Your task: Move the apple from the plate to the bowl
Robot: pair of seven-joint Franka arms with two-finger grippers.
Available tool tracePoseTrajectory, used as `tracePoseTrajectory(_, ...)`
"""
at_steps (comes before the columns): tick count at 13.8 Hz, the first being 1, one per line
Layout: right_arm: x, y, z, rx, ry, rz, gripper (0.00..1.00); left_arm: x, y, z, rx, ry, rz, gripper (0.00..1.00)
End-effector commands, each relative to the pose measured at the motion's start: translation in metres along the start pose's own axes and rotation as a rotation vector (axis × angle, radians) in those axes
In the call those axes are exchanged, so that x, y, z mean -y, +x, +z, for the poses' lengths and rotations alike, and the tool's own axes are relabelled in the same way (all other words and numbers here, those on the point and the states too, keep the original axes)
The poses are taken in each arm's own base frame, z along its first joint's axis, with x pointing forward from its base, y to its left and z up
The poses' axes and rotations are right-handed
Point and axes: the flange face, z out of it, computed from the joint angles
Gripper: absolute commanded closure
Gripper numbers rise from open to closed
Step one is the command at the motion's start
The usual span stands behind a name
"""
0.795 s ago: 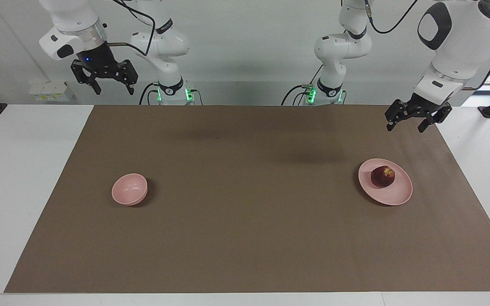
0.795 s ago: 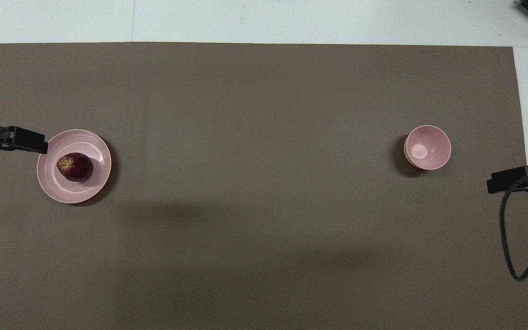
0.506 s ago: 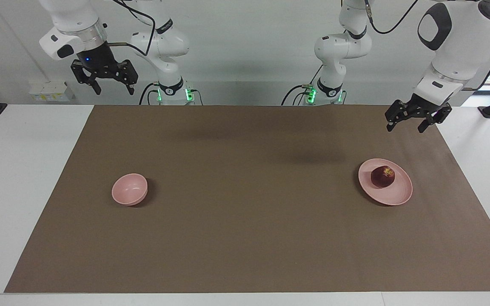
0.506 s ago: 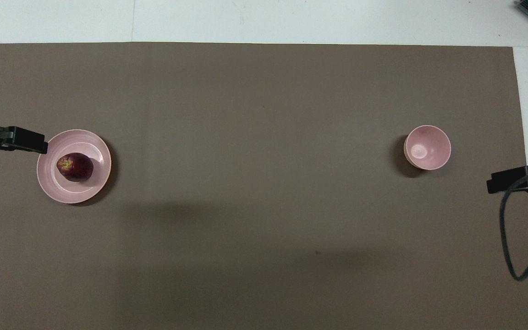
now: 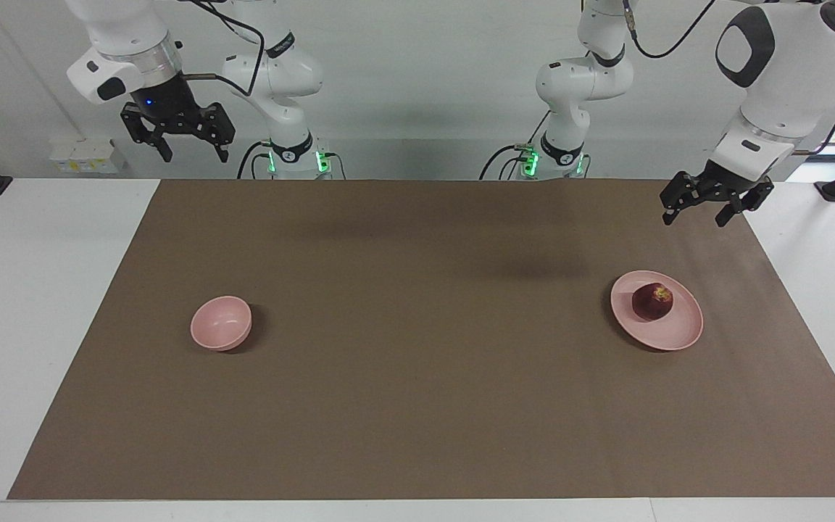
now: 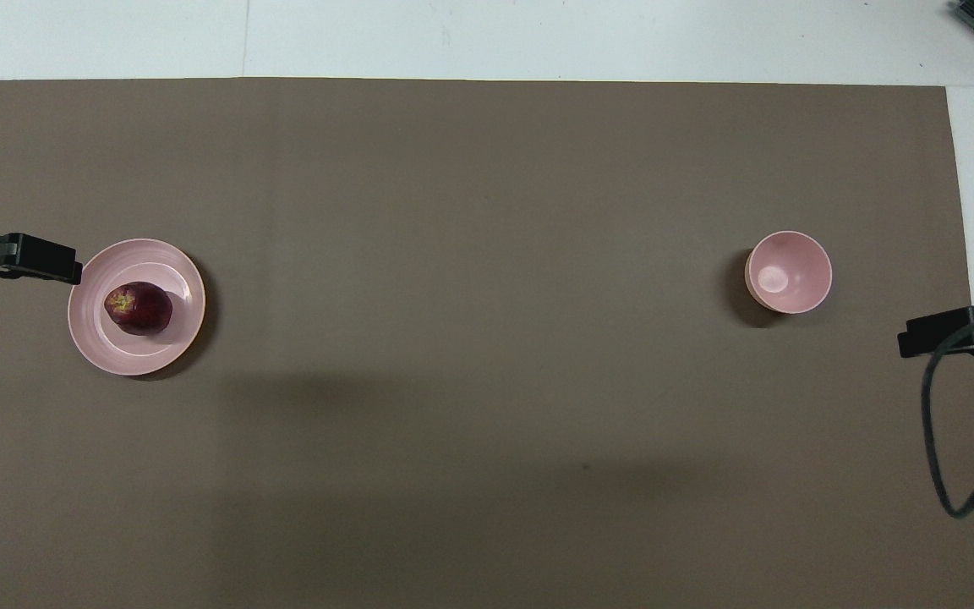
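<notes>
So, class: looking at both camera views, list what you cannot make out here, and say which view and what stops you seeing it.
- Left hand: overhead view shows only one tip; the picture's edge cuts off the rest.
- Right hand: same in the overhead view, cut by the edge at the right arm's end.
- Underside of the apple: hidden in both views where it sits on the plate.
- Bowl: the wall toward the robots is unseen in the facing view.

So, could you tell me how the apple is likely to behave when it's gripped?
The apple looks round and smooth-skinned, so it may slip or roll on the shallow plate if nudged. It appears firm, so probably won't deform.
</notes>
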Motion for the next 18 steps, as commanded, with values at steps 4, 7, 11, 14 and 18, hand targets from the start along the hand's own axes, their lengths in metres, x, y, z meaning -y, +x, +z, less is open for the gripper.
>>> tracePoseTrajectory(4,-0.005,-0.006,0.000,-0.002,0.017,-0.026,0.00,-0.003,0.000,-0.003,-0.014,-0.007,-0.002,0.00)
tracePoseTrajectory(7,-0.005,-0.006,0.000,-0.002,0.017,-0.026,0.00,0.006,-0.002,-0.003,-0.002,-0.008,-0.012,0.00)
tracePoseTrajectory(11,-0.005,-0.006,0.001,-0.001,0.017,-0.026,0.00,0.005,-0.001,-0.003,-0.011,-0.007,-0.009,0.00)
tracePoseTrajectory(14,-0.005,-0.005,0.003,0.004,0.017,-0.026,0.00,-0.011,0.001,-0.003,-0.014,-0.014,0.022,0.00)
tracePoseTrajectory(18,-0.005,-0.006,0.003,0.005,0.017,-0.026,0.00,-0.007,0.000,-0.002,-0.016,-0.015,0.020,0.00)
